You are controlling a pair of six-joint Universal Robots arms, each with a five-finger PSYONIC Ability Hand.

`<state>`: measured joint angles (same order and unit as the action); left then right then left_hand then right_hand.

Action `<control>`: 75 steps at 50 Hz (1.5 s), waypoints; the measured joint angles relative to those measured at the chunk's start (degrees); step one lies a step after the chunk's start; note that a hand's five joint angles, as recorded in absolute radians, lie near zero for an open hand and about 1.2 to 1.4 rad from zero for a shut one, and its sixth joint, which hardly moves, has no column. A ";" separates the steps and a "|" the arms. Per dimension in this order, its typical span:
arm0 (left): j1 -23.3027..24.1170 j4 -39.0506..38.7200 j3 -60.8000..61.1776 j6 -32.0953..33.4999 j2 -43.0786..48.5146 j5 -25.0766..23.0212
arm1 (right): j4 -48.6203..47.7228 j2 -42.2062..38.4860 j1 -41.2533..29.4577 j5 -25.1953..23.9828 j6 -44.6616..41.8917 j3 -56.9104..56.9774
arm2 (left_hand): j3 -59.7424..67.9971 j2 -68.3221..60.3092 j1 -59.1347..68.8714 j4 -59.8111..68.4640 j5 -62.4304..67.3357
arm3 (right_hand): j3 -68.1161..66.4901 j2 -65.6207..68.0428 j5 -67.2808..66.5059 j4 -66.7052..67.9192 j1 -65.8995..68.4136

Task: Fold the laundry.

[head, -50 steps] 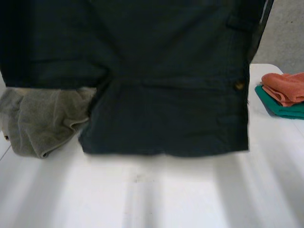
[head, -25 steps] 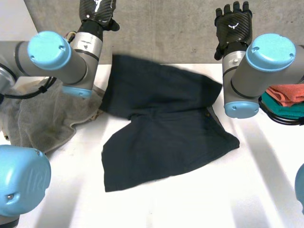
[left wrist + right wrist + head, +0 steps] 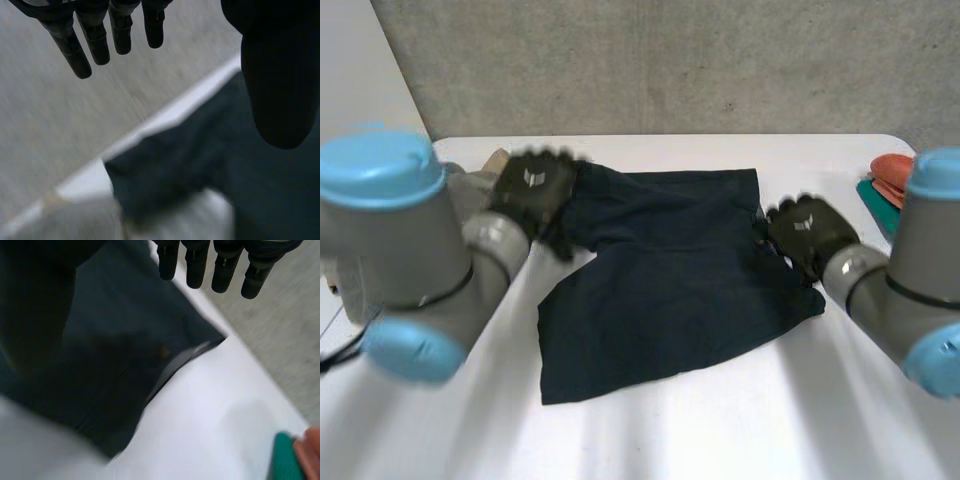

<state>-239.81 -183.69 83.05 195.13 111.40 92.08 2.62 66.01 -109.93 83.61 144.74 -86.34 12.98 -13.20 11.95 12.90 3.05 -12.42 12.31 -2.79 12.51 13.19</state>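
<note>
Lying spread in the middle of the white table (image 3: 720, 430), the dark shorts (image 3: 665, 285) are crumpled and not folded yet, so all the folding looks left to do. The left hand (image 3: 535, 188) is by their far left corner and the right hand (image 3: 807, 230) is by their right edge. Both have straight fingers (image 3: 97, 42) holding nothing. No words can be read anywhere.

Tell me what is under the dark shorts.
The white table shows around the dark shorts, so they lie on it. Anything else beneath is covered by the cloth.
</note>
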 measured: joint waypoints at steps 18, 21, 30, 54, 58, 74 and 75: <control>5.87 -1.59 29.30 -4.09 -9.54 1.39 | -14.64 -4.75 6.97 -9.55 -5.89 -9.27 | 5.32 -5.20 6.71 5.80 5.76 | -54.02 54.73 -52.09 53.80 49.13; 5.66 -5.66 30.07 -4.13 -8.14 1.40 | -15.38 -5.48 6.91 -9.48 -5.89 -9.33 | 5.32 -5.21 6.71 5.80 5.77 | -55.52 55.30 -53.09 55.88 49.13; 5.16 -12.85 28.87 -3.27 -3.22 1.50 | -15.44 -3.57 6.87 -9.64 -5.29 -12.80 | 25.31 -25.17 28.35 25.57 25.32 | -55.59 55.30 -53.09 56.07 49.13; 4.56 -9.16 27.22 1.38 -5.17 1.37 | -13.13 6.94 6.91 -8.59 -4.55 -18.01 | 26.59 -26.08 25.70 26.33 26.26 | -55.67 55.30 -53.09 56.10 49.13; 4.59 -6.80 28.05 1.17 -7.08 1.08 | -12.82 7.18 6.82 -8.62 -4.54 -18.03 | 24.71 -24.42 25.70 24.40 24.15 | -55.68 55.30 -53.09 56.11 49.13; 3.78 -5.96 29.31 1.17 -4.10 0.71 | -13.07 6.67 6.75 -9.12 -4.56 -18.78 | 22.37 -21.91 23.40 22.08 21.60 | -55.68 55.30 -53.09 56.12 49.13; 3.65 -6.00 29.15 1.20 -3.74 0.69 | -13.11 6.66 6.74 -9.12 -4.56 -18.83 | 22.37 -21.92 23.40 22.08 21.61 | -55.68 55.29 -53.09 56.12 49.13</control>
<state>-236.16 -189.70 112.19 196.33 107.66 92.77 -10.49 72.67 -103.18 74.49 140.19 -105.16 35.35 -35.12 35.35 34.97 24.66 -68.10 67.61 -55.88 68.63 62.32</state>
